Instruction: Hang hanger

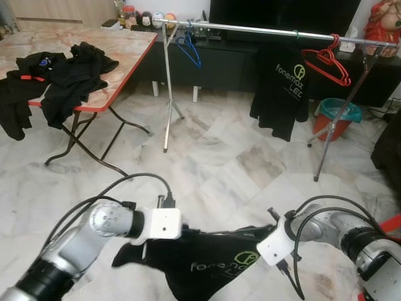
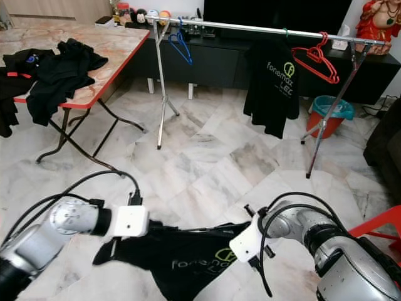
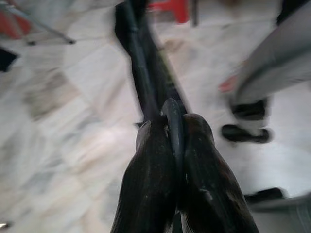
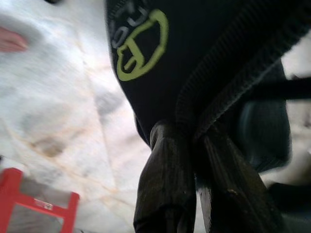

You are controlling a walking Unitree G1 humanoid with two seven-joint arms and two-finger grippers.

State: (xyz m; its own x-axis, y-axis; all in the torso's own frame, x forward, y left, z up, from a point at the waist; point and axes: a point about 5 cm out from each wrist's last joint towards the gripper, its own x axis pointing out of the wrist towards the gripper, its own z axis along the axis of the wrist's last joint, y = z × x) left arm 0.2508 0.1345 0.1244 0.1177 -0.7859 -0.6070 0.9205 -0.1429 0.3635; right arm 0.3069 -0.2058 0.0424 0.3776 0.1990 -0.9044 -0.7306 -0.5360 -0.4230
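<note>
Holding a black shirt (image 2: pixel 188 257) stretched between both arms above the marble floor (image 2: pixel 207 169), facing the rail (image 2: pixel 250 28) carrying red hangers (image 2: pixel 316 59).

Place: home living room
Floor: marble tiles (image 1: pixel 232 157)
Landmark: clothes rail (image 1: pixel 250 29)
Behind rail: dark TV cabinet (image 1: pixel 219 63)
Left of rail: folding table (image 1: pixel 119 50)
</note>
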